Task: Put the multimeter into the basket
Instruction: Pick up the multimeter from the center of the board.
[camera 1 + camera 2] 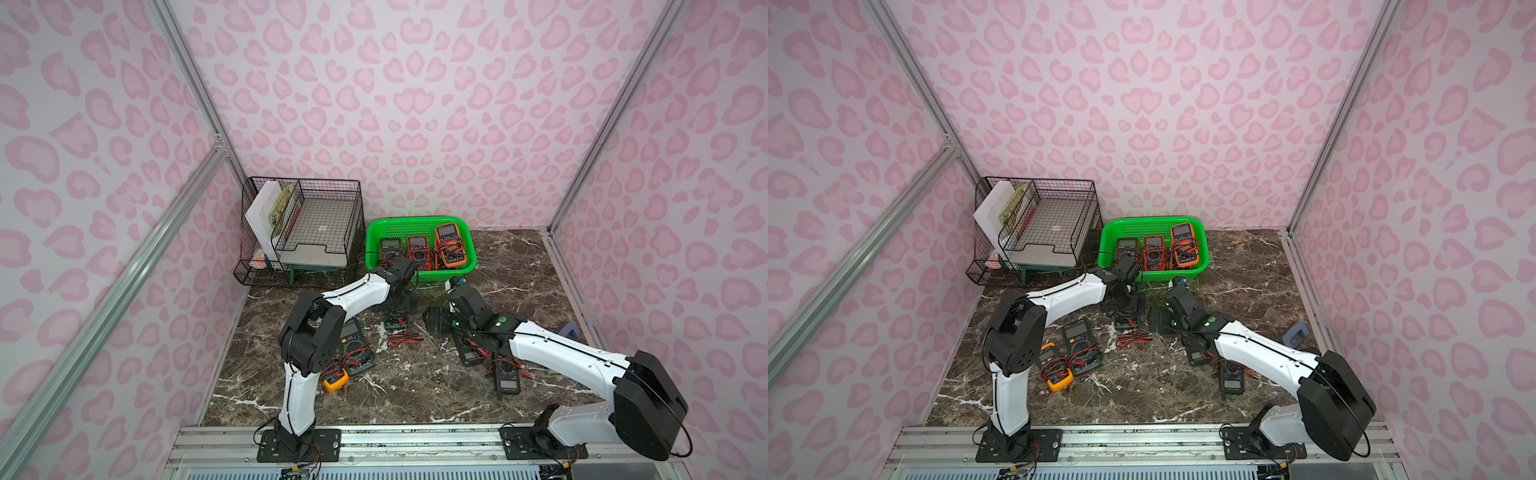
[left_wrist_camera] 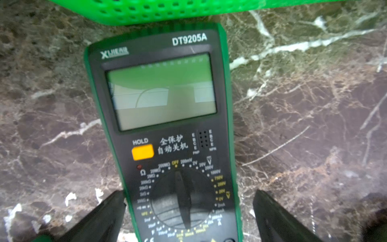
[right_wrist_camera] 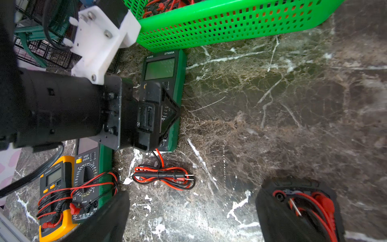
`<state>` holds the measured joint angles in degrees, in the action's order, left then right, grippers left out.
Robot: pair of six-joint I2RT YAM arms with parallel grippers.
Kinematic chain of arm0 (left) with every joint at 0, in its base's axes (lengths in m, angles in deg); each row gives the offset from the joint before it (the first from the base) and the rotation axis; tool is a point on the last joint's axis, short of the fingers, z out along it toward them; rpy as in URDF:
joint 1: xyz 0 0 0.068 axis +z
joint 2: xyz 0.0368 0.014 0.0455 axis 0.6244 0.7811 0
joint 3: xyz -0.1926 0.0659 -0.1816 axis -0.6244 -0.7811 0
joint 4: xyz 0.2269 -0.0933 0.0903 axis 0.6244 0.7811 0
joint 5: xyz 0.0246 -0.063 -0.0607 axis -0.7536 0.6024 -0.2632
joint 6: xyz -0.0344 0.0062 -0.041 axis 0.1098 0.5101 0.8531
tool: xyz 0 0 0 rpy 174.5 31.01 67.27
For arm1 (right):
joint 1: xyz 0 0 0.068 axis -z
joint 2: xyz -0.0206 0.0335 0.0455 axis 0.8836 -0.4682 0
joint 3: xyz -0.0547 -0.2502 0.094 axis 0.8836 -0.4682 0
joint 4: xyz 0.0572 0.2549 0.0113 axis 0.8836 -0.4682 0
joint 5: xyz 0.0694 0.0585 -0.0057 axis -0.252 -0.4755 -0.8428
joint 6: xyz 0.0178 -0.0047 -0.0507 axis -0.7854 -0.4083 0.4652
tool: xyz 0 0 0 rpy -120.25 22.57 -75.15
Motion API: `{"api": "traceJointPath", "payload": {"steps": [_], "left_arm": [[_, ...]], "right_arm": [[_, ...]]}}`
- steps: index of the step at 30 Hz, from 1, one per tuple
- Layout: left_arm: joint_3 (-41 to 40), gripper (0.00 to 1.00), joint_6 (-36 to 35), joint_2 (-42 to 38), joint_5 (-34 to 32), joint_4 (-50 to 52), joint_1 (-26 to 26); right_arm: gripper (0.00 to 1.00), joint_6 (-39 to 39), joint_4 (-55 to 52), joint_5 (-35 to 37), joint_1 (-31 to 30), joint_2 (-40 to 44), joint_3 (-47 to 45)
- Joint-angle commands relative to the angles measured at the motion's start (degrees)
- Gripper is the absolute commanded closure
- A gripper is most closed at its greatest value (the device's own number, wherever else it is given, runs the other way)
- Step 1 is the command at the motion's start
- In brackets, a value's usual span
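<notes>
Nearest the robot's base, the right gripper [image 3: 190,197] hangs over the marble table [image 3: 272,104] with its jaws spread wide and nothing between them. A black meter [image 3: 297,209] wrapped in red leads lies just beside it.

A step further out lies a coil of red and black test leads [image 3: 165,178]. Its wires run up to the near end of the multimeter [image 2: 161,94].

The left gripper [image 2: 188,197] is lowered over that multimeter, jaws fully apart and straddling the body at the dial. One finger [image 2: 113,209] sits at the edge of the green sleeve; the other stands clear of the far side. Nothing is gripped yet.

The multimeter lies flat and face up on the table, its top end just short of the basket [image 3: 230,27].

Handling, as a judgement:
- Body: rigid plastic, probably fairly light.
- Sleeve: rubbery, so it should resist slipping.
- Screen: the fragile part (keep the fingers off it).
- Hold: across the narrow width, on the sleeve's two long sides at the dial.
- Leads: limp and trailing; they may catch on the rim.

In the basket, three meters [image 1: 419,249] already fill much of the floor.
</notes>
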<state>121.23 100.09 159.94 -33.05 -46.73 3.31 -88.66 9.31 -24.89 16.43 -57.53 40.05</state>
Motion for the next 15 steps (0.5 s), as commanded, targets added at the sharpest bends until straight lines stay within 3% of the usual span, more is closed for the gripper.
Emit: {"api": "traceJointPath", "payload": {"steps": [1, 12, 15], "left_arm": [[0.37, 0.01, -0.4, 1.25, 0.28, -0.14, 0.01], [-0.97, 0.02, 0.48, 2.67, 0.64, -1.65, 0.0], [-1.27, 0.11, 0.58, 2.63, 1.07, -1.97, 0.0]], "right_arm": [[0.01, 0.86, -1.24, 0.59, 0.29, -0.09, 0.86], [0.01, 1.99, -3.83, 1.2, 1.39, 0.23, 2.05], [0.01, 2.35, -4.2, 1.12, 1.77, 0.22, 2.27]]}}
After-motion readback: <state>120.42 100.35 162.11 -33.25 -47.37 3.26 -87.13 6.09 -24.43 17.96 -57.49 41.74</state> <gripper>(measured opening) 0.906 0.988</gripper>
